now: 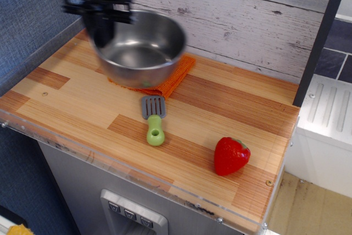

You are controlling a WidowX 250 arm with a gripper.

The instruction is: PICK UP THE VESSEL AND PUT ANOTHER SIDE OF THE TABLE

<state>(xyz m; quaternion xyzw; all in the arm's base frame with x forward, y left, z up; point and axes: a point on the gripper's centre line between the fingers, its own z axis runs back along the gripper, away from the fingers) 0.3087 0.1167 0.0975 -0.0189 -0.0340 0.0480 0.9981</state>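
Note:
The vessel (140,50), a large shiny steel bowl with a rolled rim, hangs in the air over the back left of the wood-plank table (231,108). It is motion-blurred. My gripper (98,32) is shut on the bowl's left rim and holds it above the orange cloth (175,78), most of which the bowl hides.
A green-handled grey spatula (154,119) lies at the table's middle. A red toy strawberry (230,155) sits at the front right. A dark post (322,37) stands at the right edge, a whitewashed plank wall runs behind, and a clear acrylic strip lines the front edge.

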